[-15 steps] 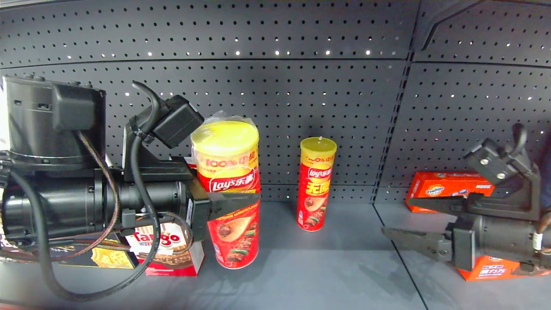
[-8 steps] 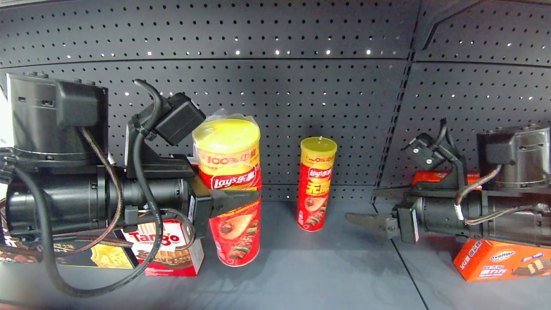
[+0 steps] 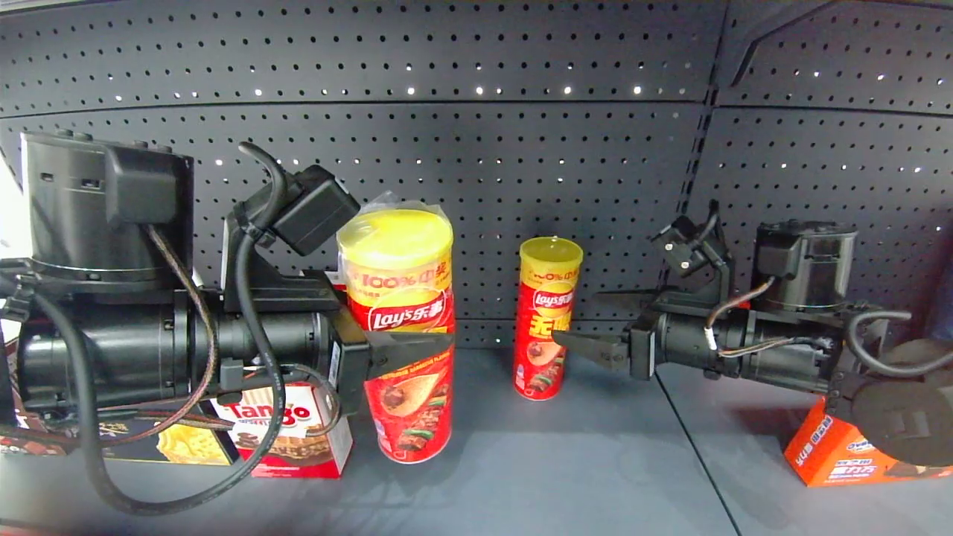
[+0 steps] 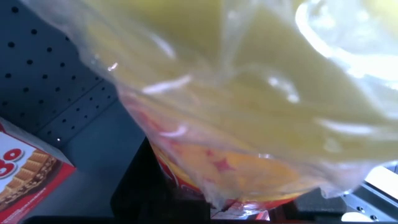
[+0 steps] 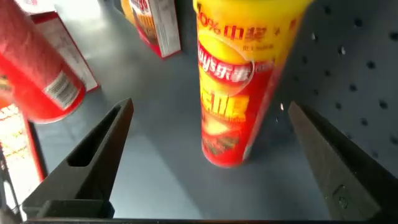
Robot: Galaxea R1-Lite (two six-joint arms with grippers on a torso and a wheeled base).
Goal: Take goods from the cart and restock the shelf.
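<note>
Chip can (image 3: 409, 417) held upright, lid up, in left tool (image 3: 413, 339); right tool (image 3: 577, 316) wide open.

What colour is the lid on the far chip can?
The lid is yellow, clearest in the head view.

Pressed close against a yellow-lidded chip can (image 4: 261, 93) wrapped in clear film (image 4: 186, 81), red body beneath; alongside, grey shelf (image 4: 102, 165), perforated back panel (image 4: 43, 68), corner of a wafer box (image 4: 22, 174).
</note>
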